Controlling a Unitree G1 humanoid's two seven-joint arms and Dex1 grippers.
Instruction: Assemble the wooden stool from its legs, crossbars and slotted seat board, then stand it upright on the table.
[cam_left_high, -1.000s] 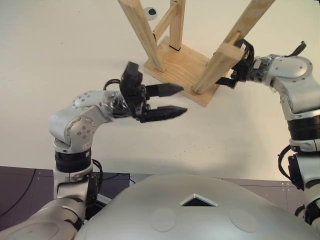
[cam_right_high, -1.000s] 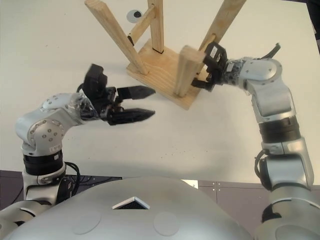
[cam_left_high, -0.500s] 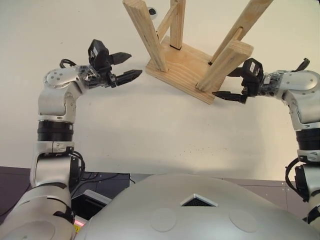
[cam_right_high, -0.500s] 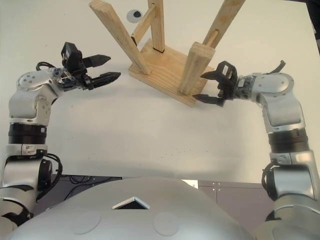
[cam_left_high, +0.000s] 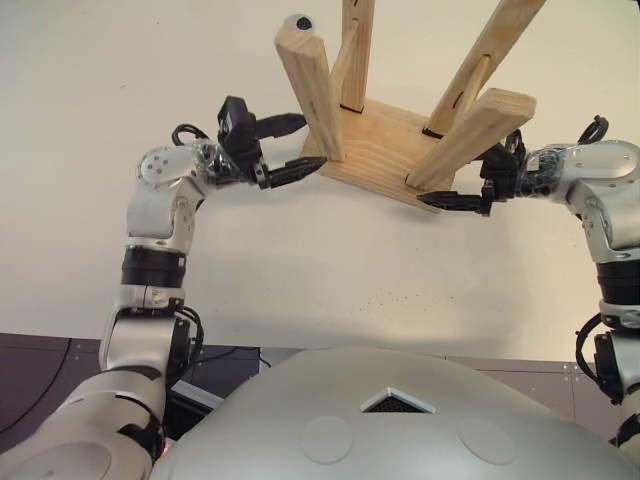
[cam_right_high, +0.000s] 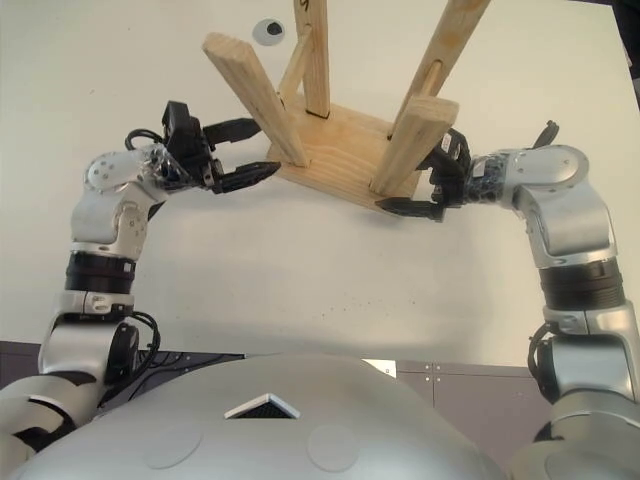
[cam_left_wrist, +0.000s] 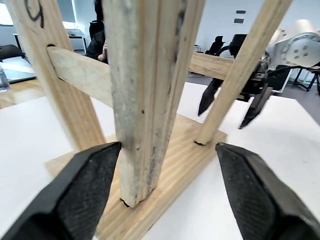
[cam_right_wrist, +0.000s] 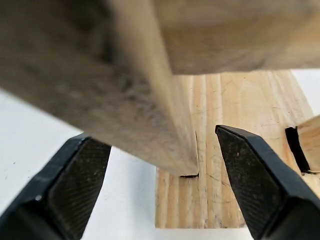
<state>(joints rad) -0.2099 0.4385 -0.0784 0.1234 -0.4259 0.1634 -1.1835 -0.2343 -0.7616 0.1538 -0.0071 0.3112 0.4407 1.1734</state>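
Now; stool (cam_left_high: 385, 150) upturned; left gripper (cam_left_high: 300, 145), right gripper (cam_left_high: 452, 182) each straddle a leg (cam_left_high: 312, 95)

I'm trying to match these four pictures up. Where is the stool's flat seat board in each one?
Left eye view: seat board at upper centre.
Right eye view: seat board at upper centre, slightly left.
Left wrist view: seat board just ahead of the left gripper.
Right wrist view: seat board behind the leg that the right gripper straddles.
Shared landmark: that leg.
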